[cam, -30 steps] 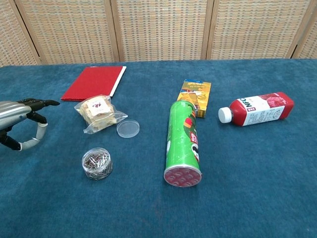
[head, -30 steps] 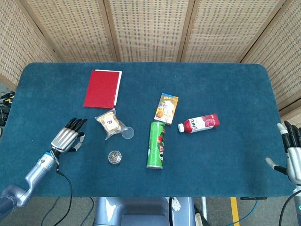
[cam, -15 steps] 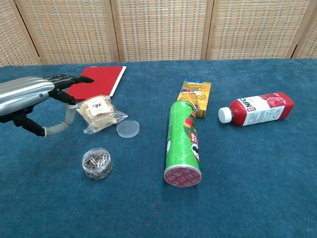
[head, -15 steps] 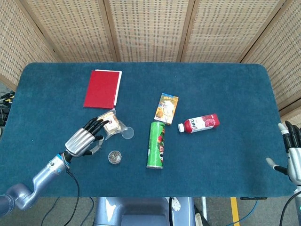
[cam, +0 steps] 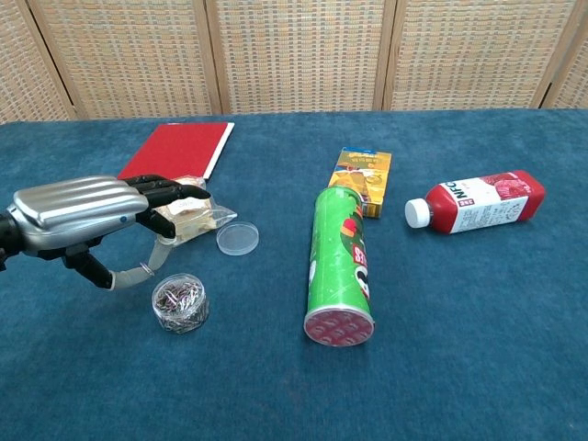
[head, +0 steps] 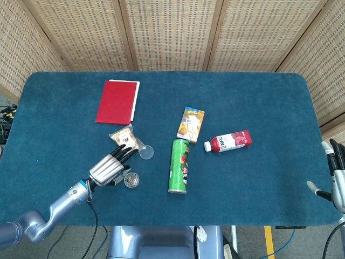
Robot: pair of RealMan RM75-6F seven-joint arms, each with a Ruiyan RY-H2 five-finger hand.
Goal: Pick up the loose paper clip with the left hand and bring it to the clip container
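A blue cloth-covered worktop (head: pixel 64 108) seen from above and from chest height, with woven screens behind it. On it lie one each of seven things.

Far left, the robot's left hand (head: pixel 110 167) hovers low over the worktop, palm down, its dark fingers (cam: pixel 170 191) stretched forward and slightly apart, with no object visible in them. The fingertips reach over one clear snack bag (head: pixel 127 139). Just beside the hand sits one small round clip container (cam: pixel 180 302), open and full of metal paper clips. A loose paper clip cannot be made out in either view. One clear round lid (cam: pixel 237 238) lies flat just right of the bag. Behind the bag, close to it, lies one red notebook (head: pixel 116 101).

At centre, one green crisp tube (cam: pixel 339 266) lies on its side, red end toward the chest camera. One yellow snack box (cam: pixel 362 178) lies flat just beyond it. To the right, one red juice bottle (cam: pixel 478 202) lies on its side, white cap pointing left.

At the far right edge, the right hand (head: pixel 336 175) rests beside the worktop, fingers straight and apart, holding nothing.

Compared with a second ago, the left hand has travelled from the left edge rightward to the container and bag; everything else has stayed put.
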